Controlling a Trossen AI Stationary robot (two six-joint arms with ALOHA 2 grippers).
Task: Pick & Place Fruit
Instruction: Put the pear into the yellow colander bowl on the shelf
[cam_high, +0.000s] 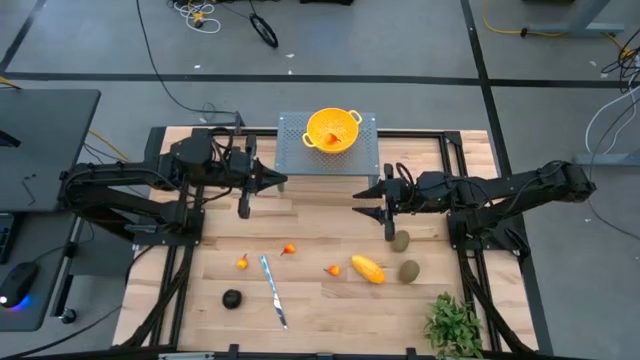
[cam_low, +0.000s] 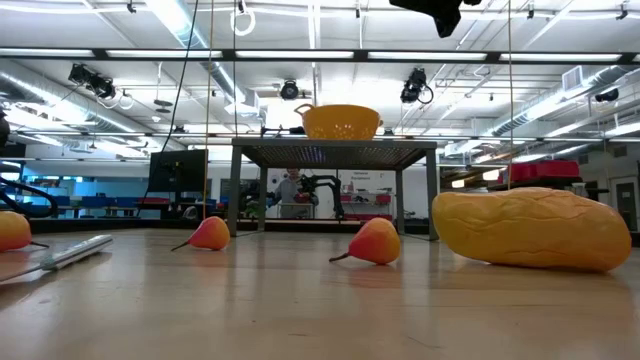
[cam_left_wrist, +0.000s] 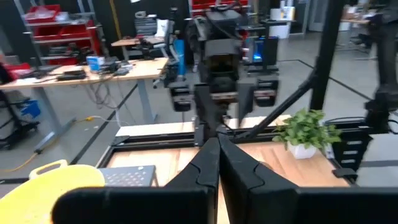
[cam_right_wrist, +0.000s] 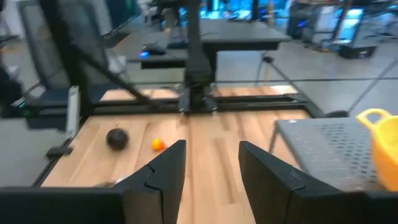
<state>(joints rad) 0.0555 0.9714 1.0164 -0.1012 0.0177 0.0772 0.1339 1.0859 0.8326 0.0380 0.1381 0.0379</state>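
The fruit lies on the wooden table's near half: three tiny orange-red pieces (cam_high: 242, 262) (cam_high: 289, 249) (cam_high: 333, 269), a yellow-orange oblong (cam_high: 367, 269), two olive-green ovals (cam_high: 400, 240) (cam_high: 408, 271) and a dark round one (cam_high: 232, 298). One more orange-red piece (cam_high: 330, 140) sits in the yellow colander (cam_high: 333, 128) on a grey perforated stand (cam_high: 300, 150). My left gripper (cam_high: 278, 182) is shut and holds nothing, raised left of the stand. My right gripper (cam_high: 358, 200) is open and holds nothing, raised near the stand's right front corner. The right wrist view shows the dark fruit (cam_right_wrist: 117, 138) and an orange piece (cam_right_wrist: 158, 144).
A slim silver knife (cam_high: 273, 290) lies between the dark fruit and the orange pieces. A leafy green plant (cam_high: 455, 322) stands at the near right corner. Black frame rails run along the table's edges. Bare wood lies between the two grippers.
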